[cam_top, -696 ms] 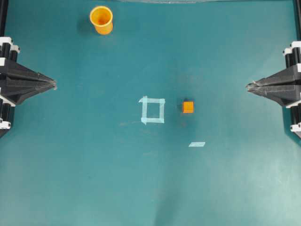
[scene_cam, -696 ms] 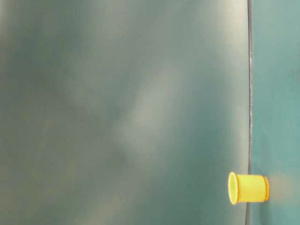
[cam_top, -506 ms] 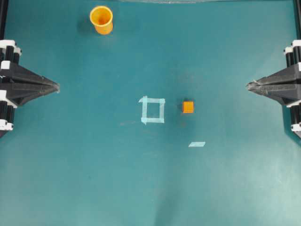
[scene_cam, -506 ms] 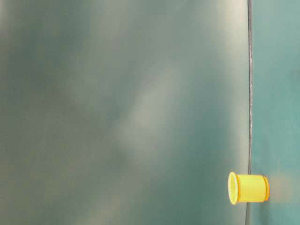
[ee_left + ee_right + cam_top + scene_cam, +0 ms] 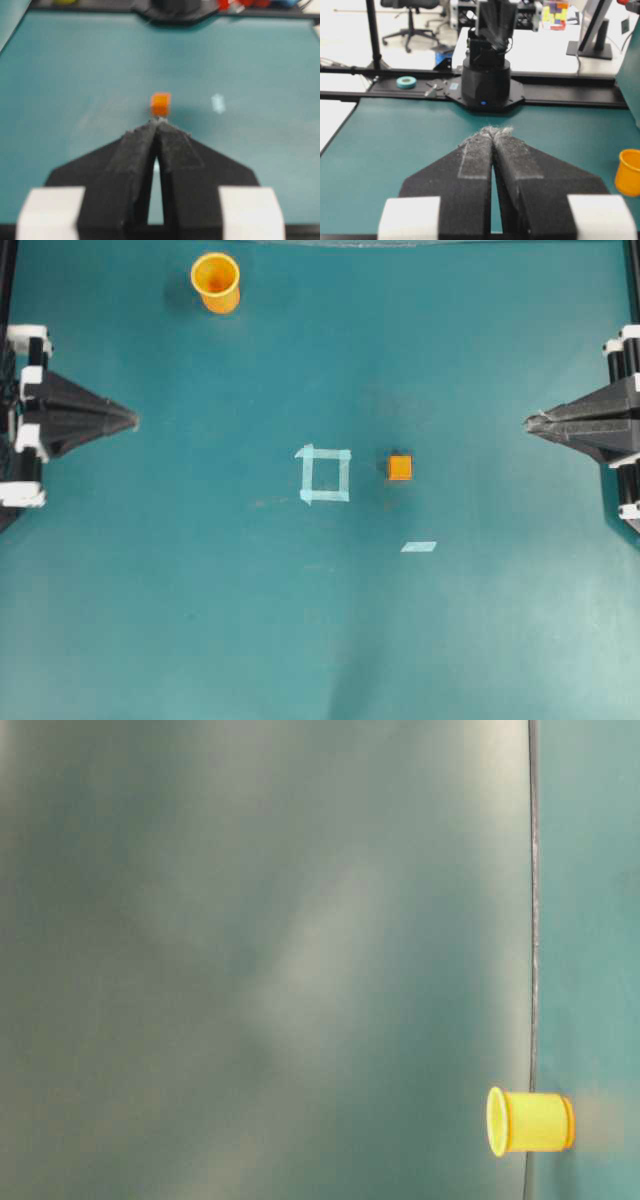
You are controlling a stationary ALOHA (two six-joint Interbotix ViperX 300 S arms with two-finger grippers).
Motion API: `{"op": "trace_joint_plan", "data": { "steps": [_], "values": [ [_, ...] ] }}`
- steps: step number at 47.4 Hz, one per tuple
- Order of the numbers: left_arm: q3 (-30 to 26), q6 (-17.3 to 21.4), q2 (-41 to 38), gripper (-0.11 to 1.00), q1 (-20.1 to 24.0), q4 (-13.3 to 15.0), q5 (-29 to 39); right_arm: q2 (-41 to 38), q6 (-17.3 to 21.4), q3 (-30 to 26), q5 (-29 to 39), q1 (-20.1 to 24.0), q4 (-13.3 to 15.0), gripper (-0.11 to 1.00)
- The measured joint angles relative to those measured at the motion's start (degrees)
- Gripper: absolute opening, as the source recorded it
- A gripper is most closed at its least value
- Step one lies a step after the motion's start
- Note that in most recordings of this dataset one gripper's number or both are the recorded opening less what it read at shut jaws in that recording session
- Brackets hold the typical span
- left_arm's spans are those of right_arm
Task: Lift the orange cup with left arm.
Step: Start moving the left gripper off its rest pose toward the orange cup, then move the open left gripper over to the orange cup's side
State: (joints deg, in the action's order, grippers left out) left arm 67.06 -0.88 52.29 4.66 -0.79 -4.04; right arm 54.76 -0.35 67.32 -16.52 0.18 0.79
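Observation:
The orange cup (image 5: 216,282) stands upright near the table's far left edge; it shows too in the table-level view (image 5: 531,1121) and at the right edge of the right wrist view (image 5: 629,172). My left gripper (image 5: 134,422) is shut with nothing in it, at the left side, well below the cup and apart from it. In the left wrist view the left gripper (image 5: 160,121) has its tips together, pointing at the small orange cube (image 5: 160,104); the cup is out of that view. My right gripper (image 5: 527,422) is shut and empty at the right side, as the right wrist view (image 5: 494,132) confirms.
A small orange cube (image 5: 400,467) lies right of a pale tape square (image 5: 324,474) at the table's middle. A short tape strip (image 5: 418,546) lies below the cube. The opposite arm's black base (image 5: 486,82) stands at the far edge in the right wrist view.
My left gripper has moved a little to the right, out from the left edge, staying shut. The right arm, cup and cube have not moved.

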Motion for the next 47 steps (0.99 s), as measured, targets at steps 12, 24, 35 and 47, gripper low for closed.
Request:
{"op": "trace_joint_plan", "data": {
  "steps": [12,24,35,47],
  "values": [
    [-0.09,-0.97,-5.89,0.03,6.06,0.0,0.79,-0.26,0.09,0.0,0.09,-0.09,0.09,0.0],
    [-0.09,-1.05,-13.01,0.43,10.28,0.0,0.53,-0.7,0.0,0.0,0.09,0.0,0.09,0.0],
    [-0.09,-1.05,-17.67,0.73,13.71,0.0,-2.55,-0.97,0.0,0.0,0.09,0.0,0.09,0.0],
    [-0.09,-1.14,-23.03,0.79,19.42,0.0,-6.94,-1.49,0.0,0.0,0.09,0.0,0.09,0.0]
  ]
}}
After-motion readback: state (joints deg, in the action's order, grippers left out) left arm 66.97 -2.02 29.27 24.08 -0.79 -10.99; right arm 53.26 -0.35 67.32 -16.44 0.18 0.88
